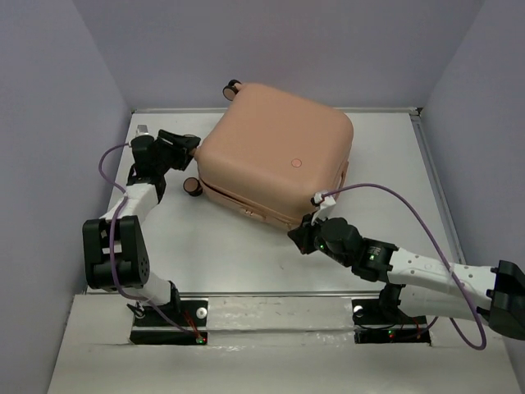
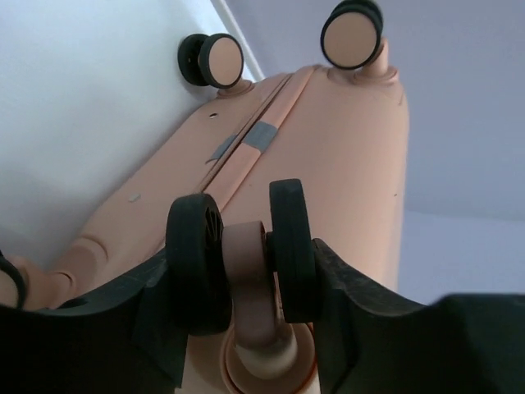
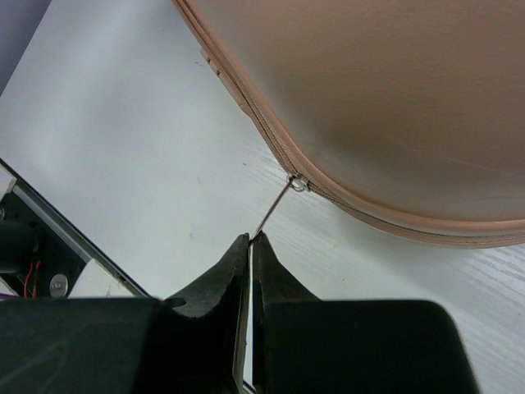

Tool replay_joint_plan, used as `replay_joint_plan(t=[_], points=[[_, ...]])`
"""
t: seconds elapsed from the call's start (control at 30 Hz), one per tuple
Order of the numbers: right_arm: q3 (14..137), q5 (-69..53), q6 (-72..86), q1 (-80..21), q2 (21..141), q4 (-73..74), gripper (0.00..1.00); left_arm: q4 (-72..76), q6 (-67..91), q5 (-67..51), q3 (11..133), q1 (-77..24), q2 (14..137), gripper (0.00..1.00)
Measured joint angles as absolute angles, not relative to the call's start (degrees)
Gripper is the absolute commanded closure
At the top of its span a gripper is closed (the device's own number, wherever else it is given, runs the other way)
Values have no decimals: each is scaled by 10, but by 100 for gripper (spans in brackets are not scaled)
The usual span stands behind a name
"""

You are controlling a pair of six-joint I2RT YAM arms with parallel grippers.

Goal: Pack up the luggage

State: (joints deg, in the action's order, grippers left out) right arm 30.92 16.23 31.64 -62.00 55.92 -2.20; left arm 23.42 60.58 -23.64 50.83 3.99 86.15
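The right pincer (image 3: 250, 243) is narrowed to a slit, its two fingertips clamped on the free end of the thin metal zip pull (image 3: 275, 209). The pull runs taut and diagonally up to the slider (image 3: 299, 182) on the zip seam at the near rounded corner of the luggage (image 3: 385, 98).

The left pincer (image 2: 244, 261) stands wide. A twin caster (image 2: 238, 263) sits between its fingers (image 2: 156, 304), one finger outside each black tyre. The fingers appear to press on both tyres, though the contact faces are partly hidden. Two more casters (image 2: 215, 60) with peach caps show further along the same end of the shell.

In the overhead view the luggage (image 1: 275, 152) lies flat and zipped on the white bench (image 1: 221, 254), set diagonally toward the far middle. The round mark (image 1: 297, 163) faces up. The left pincer (image 1: 176, 148) meets its left corner and the right pincer (image 1: 302, 234) its near edge.
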Motion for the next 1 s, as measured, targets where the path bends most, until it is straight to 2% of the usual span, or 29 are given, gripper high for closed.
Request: replay_joint_plan(t=[0.07, 0.1, 0.27, 0.37, 0.5, 0.67, 0.87, 0.93, 1.0], points=[[309, 160, 318, -620, 559, -23, 93, 244, 640, -233, 508, 43, 864, 93], [309, 157, 319, -620, 559, -25, 93, 251, 642, -229, 508, 43, 864, 94], [309, 154, 319, -621, 567, -37, 93, 290, 641, -214, 479, 42, 850, 94], [315, 154, 313, -623, 592, -41, 93, 314, 639, -187, 416, 40, 789, 94], [342, 134, 306, -627, 645, -57, 93, 333, 634, -151, 313, 36, 662, 94], [422, 98, 296, -646, 767, -106, 93, 333, 648, -130, 155, 25, 462, 94], [608, 64, 257, -695, 925, -125, 93, 232, 649, -123, 89, -19, 251, 94], [622, 68, 250, -708, 930, -128, 93, 176, 645, -128, 86, -27, 189, 94], [580, 82, 251, -719, 891, -129, 93, 137, 639, -136, 86, -34, 140, 94]])
